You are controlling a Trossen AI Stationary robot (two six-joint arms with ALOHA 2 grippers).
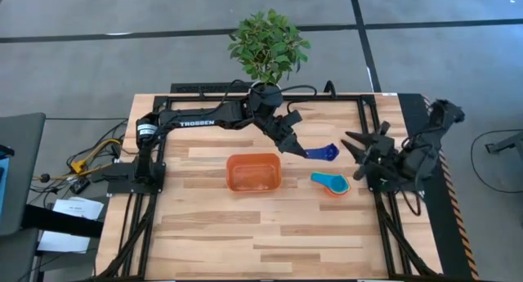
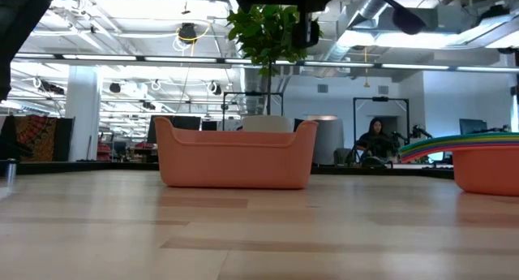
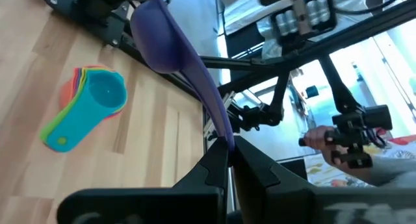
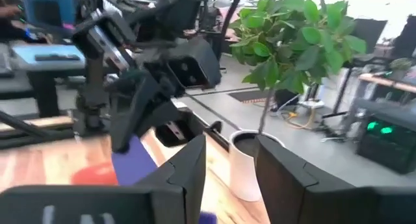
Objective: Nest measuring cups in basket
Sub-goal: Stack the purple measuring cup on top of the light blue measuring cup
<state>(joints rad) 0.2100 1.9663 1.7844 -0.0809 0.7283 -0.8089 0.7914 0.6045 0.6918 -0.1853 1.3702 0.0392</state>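
Left gripper (image 1: 304,149) is clamped on the flat handle of the dark blue measuring cup (image 1: 325,152), held in the air at roughly the 2 o'clock side of the basket (image 1: 254,172); in the left wrist view the fingers (image 3: 218,164) pinch the handle end with the bowl projecting beyond them. Right gripper (image 1: 357,145) stands at the 3 o'clock edge of the table (image 1: 270,241), its jaws apart and holding nothing. The remaining measuring cups (image 1: 330,183) sit nested in a stack on the table at the basket's 3 o'clock side, light blue uppermost, apart from the basket. A potted plant (image 1: 268,45) stands at the table's 12 o'clock edge.
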